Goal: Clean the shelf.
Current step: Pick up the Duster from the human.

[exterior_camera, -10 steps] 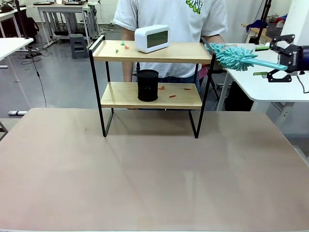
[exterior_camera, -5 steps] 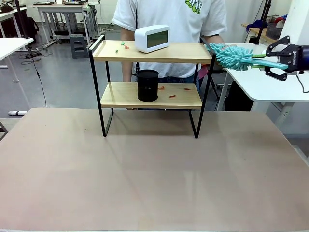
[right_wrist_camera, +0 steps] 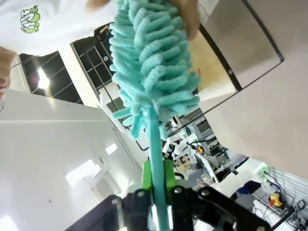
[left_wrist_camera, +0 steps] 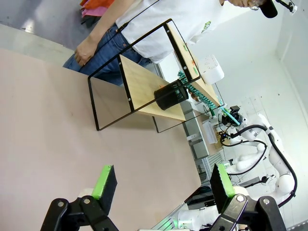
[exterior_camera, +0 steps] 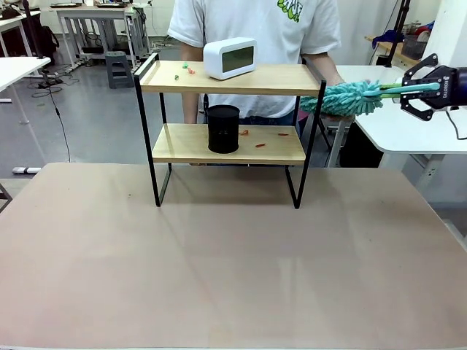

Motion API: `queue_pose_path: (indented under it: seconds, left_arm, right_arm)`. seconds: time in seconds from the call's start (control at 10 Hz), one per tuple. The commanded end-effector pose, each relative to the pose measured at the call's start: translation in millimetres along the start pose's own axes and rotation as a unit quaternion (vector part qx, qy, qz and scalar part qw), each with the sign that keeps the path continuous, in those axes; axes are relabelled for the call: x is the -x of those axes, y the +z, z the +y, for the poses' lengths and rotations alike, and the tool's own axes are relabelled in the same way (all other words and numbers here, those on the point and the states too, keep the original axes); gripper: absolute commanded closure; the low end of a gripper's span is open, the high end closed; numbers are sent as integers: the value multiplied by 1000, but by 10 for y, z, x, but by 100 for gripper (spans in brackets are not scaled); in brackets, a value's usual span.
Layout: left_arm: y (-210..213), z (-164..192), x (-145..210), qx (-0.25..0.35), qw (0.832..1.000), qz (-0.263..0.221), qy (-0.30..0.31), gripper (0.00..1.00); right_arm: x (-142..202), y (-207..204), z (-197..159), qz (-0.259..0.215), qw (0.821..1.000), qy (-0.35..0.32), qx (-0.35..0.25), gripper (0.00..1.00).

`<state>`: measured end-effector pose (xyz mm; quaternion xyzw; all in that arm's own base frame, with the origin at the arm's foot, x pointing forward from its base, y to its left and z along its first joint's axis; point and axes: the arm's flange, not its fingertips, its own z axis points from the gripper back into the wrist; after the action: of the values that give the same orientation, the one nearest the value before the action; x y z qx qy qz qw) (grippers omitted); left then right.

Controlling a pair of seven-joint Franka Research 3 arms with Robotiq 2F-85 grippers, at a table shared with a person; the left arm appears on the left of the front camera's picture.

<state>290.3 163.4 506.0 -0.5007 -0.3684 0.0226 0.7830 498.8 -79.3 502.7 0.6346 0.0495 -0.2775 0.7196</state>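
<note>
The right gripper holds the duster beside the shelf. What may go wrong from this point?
1. The right gripper pinches the duster only by its thin handle, so pressing on a board may tilt it or make it slip.
2. A sweep over the top board of the shelf may push the white clock off.
3. The person's hand is close to the duster head and may be struck.

White clock [exterior_camera: 230, 58] above black cup [exterior_camera: 223, 128]; orange scraps [exterior_camera: 260, 145] right of cup; brown tabletop [exterior_camera: 219, 270] bare.
</note>
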Motion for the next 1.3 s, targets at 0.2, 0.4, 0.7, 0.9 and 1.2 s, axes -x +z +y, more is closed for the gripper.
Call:
queue_pose_path:
  seconds: [0.2,0.4,0.7,0.9,1.2]
  left_arm:
    - [-29,-9,-8,10,1000,-8,-12,0]
    - [-29,-9,-8,10,1000,-8,-12,0]
    - [-29,-9,-8,10,1000,-8,-12,0]
    - [-29,-9,-8,10,1000,-8,-12,0]
    - [-29,-9,-8,10,1000,-8,-12,0]
  right_arm:
    - [528,526,26,41,993,89,59,100]
    - [1273,1078,-17,64,964,216,142,100]
    - [2147,1378,-567,34,884,389,256,100]
    - [2318,1270,-945,-5,842,435,319,100]
    - [2357,1467,-671,45,854,410,317,92]
